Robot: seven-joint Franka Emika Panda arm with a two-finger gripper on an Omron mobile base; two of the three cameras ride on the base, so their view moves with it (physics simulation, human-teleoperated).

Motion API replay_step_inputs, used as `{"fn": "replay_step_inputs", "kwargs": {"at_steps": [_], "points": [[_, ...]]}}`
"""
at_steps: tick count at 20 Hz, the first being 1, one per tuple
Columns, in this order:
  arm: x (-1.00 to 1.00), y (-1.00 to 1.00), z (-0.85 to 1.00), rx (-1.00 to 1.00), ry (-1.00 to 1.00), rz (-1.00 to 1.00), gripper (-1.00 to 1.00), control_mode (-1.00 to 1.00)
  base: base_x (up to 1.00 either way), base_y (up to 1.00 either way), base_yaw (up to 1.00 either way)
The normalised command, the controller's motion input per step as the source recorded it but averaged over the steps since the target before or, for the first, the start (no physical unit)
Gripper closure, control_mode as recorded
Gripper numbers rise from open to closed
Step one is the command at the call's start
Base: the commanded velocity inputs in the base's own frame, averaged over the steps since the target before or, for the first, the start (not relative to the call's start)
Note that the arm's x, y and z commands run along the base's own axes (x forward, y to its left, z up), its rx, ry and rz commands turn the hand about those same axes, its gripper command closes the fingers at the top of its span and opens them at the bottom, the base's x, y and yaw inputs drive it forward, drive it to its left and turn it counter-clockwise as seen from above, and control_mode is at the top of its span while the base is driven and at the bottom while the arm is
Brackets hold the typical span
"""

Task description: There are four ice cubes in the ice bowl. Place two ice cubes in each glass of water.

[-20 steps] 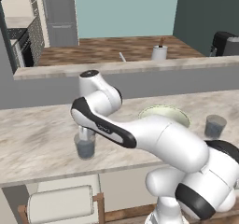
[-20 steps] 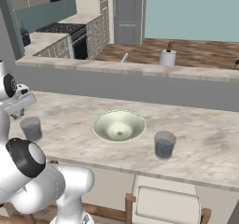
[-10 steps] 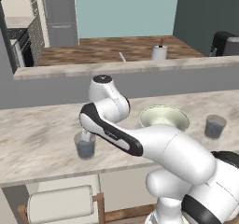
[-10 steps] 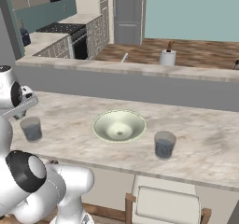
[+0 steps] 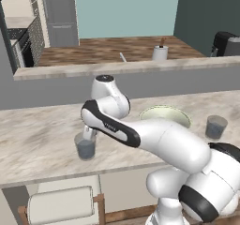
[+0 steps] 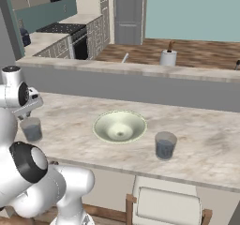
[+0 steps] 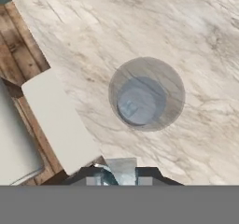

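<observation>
In the hand view my gripper (image 7: 121, 175) is shut on a small translucent ice cube (image 7: 121, 168) held between its dark fingertips. Past the fingertips stands one glass of water (image 7: 147, 93), seen from above, with a small pale cube (image 7: 131, 108) in its water. This glass (image 5: 86, 146) (image 6: 32, 129) is at the left of the counter, and my hand hangs just above it. The ice bowl (image 5: 165, 112) (image 6: 119, 125) sits mid-counter; what lies in it is too small to tell. The other glass of water (image 5: 216, 127) (image 6: 165, 145) stands to the bowl's right.
A white mug (image 5: 160, 53) (image 6: 168, 57) with a brown stick stands beyond the raised ledge behind the counter. A cream-seated stool (image 5: 63, 203) (image 6: 171, 205) (image 7: 60, 120) stands below the counter's front edge. My own arm crosses the counter in front of the bowl.
My arm's upper joints have swung a little to the right while the hand has stayed over the left glass. The grip on the ice cube is unchanged.
</observation>
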Motion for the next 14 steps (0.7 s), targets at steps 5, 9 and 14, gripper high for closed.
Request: {"fn": "replay_step_inputs", "kwargs": {"at_steps": [5, 9, 14], "points": [[0.14, 0.11, -0.07, 0.0, 0.0, 0.0, 1.0, -1.0, 0.0, 0.0, 0.0], [0.11, 0.21, -0.08, 0.0, 0.0, 0.0, 1.0, -1.0, 0.0, 0.0, 0.0], [0.12, 0.07, -0.21, 0.0, 0.0, 0.0, 1.0, -1.0, 0.0, 0.0, 0.0]]}}
